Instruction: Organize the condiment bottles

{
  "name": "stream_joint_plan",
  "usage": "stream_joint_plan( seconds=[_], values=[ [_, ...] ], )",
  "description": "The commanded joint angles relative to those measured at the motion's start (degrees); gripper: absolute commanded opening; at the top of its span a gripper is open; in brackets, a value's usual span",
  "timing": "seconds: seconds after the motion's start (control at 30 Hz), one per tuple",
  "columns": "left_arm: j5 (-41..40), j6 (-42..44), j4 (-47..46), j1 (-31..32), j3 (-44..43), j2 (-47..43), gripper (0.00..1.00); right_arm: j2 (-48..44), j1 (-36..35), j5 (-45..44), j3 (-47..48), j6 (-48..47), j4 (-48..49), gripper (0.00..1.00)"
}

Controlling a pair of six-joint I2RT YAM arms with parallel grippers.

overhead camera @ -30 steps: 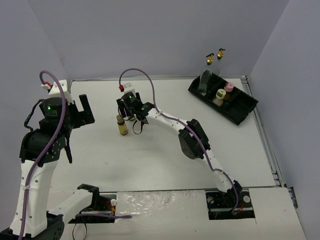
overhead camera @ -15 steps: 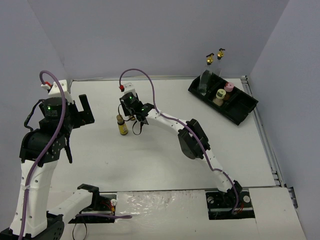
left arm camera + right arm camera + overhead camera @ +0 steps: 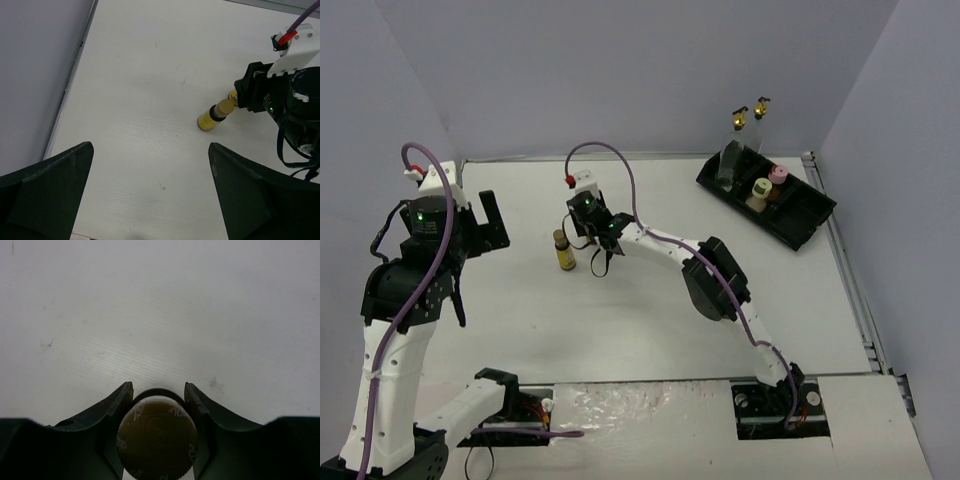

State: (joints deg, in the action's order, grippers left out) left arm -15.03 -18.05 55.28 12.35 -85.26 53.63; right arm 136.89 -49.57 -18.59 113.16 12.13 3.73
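The right gripper (image 3: 158,390) is clenched around one amber bottle (image 3: 157,437), whose brown cap shows between the fingers, over the table (image 3: 640,310) left of centre. The other amber bottle (image 3: 564,252) stands free just beside it, on its left. The left gripper (image 3: 151,146) hangs released with nothing between its fingers, well apart from both. Two spouted glass bottles (image 3: 728,165), the cream-capped bottle (image 3: 760,190) and the pink-capped bottle (image 3: 779,175) sit in the tray (image 3: 810,215) at the far right

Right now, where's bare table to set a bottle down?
Bare: the white table between the right arm and the black compartmented tray. Crowded: around the standing amber brown-capped bottle, close beside that arm's jaws shut on a second brown-capped bottle.
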Motion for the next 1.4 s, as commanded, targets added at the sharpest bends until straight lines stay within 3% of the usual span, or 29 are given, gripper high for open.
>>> stream_joint_plan(
  seconds=[0.0,0.3,0.77,1.2,1.37],
  values=[
    [0.3,-0.3,-3.9,-0.4,0.7,-0.6,0.97,-13.8,1.6,-4.7,-5.6,1.4,0.9,0.00],
    [2.2,-1.0,-5.8,-0.4,1.9,-0.5,0.97,-34.4,11.9,-5.0,-25.2,5.8,4.0,0.00],
    [3.8,-1.5,-7.9,-0.4,3.9,-1.3,0.97,-50.2,31.2,-8.0,-41.3,11.1,2.8,0.00],
    [7.4,-3.2,-12.9,-0.4,7.9,-1.6,0.97,-51.9,53.6,-3.8,-45.7,15.4,0.5,0.00],
    [7.3,-2.8,-14.4,-0.4,9.6,-1.7,0.97,-47.4,55.4,-3.0,-45.1,17.0,3.4,0.00]
  ],
)
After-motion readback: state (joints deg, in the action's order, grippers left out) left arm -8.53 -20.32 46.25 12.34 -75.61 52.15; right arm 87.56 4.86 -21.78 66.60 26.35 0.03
